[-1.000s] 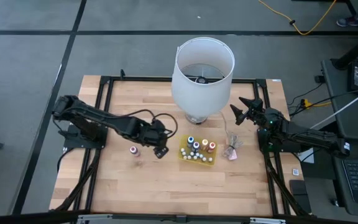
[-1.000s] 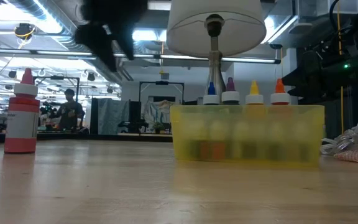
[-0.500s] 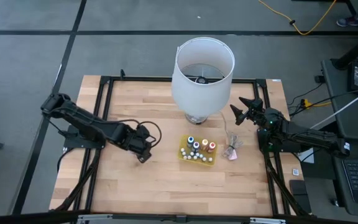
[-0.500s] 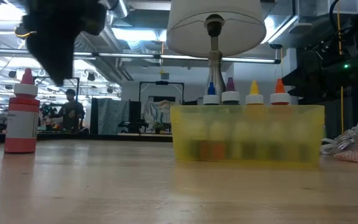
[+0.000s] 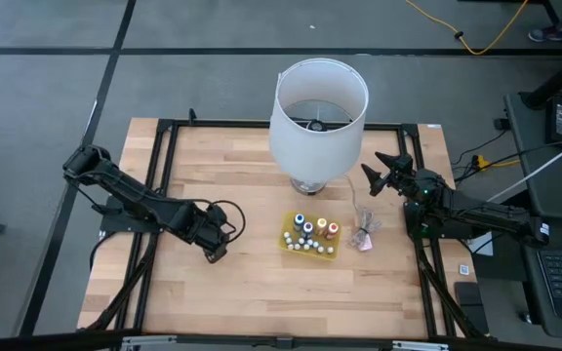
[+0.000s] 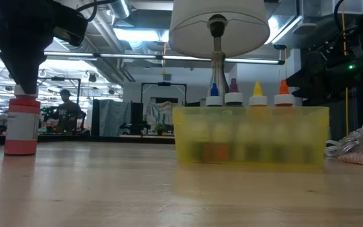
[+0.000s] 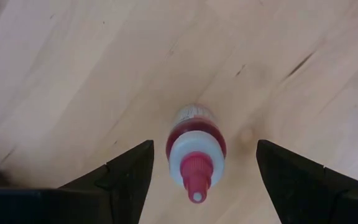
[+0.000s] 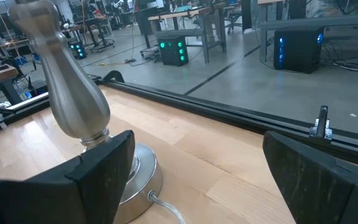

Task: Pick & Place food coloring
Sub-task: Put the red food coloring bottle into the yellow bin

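Observation:
A red food coloring bottle (image 7: 196,148) with a white shoulder and a red tip stands upright on its base on the wooden table (image 5: 261,292), left of centre. My left gripper (image 7: 204,144) hangs over it, pointing down and open, with one finger on each side of the bottle and a gap to both. In the low view the gripper (image 6: 21,75) covers the tip of the bottle (image 6: 22,126). In the high view it hides the whole bottle. Several more food coloring bottles stand in a yellow tray (image 5: 309,237). My right gripper (image 5: 377,168) waits open at the far right.
A tall lamp with a white shade (image 5: 318,107) stands behind the tray, its metal base (image 8: 114,168) in front of my right gripper. The lamp's bundled clear cord (image 5: 364,234) lies right of the tray. A black frame (image 5: 159,175) edges the table.
My left gripper has moved from beside the tray toward the table's left edge and down, and now hangs over the lone red bottle with its fingers on either side. The bottle has stayed upright in place. The finger gap looks unchanged.

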Motion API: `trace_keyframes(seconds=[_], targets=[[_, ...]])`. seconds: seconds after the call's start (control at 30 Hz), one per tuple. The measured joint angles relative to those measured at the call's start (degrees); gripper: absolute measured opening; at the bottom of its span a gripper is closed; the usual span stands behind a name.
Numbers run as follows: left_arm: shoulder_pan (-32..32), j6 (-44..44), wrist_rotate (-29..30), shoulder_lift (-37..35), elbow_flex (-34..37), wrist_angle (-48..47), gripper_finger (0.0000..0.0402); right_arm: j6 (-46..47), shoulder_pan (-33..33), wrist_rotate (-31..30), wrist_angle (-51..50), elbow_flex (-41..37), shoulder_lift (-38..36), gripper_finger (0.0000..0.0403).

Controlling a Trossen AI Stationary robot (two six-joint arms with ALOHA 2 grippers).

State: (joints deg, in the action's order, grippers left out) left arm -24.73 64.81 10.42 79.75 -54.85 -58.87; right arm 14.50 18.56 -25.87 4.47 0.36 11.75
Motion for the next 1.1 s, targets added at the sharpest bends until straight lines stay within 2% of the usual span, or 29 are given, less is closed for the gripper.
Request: trace_keyframes(seconds=[0.23,0.8,0.97,1.1], targets=[[0.09,-0.84,-0.68,0.0,0.0,-0.07,0.0259,0.0,0.0,0.0,-0.01,0.0,0.0,0.0355],[0.09,-0.88,-1.63,0.0,-0.25,-0.31,0.0117,0.0,-0.01,0.0,-0.01,0.0,0.0,0.0355],[1.72,-2.86,-0.91,0.6,-3.84,-3.01,0.0113,-0.01,-0.01,0.0,-0.02,0.0,0.0,0.0355],[4.0,-6.59,0.55,2.42,-8.24,-5.53,0.0126,-0.01,0.0,0.0,-0.01,0.0,0.01,0.0355]])
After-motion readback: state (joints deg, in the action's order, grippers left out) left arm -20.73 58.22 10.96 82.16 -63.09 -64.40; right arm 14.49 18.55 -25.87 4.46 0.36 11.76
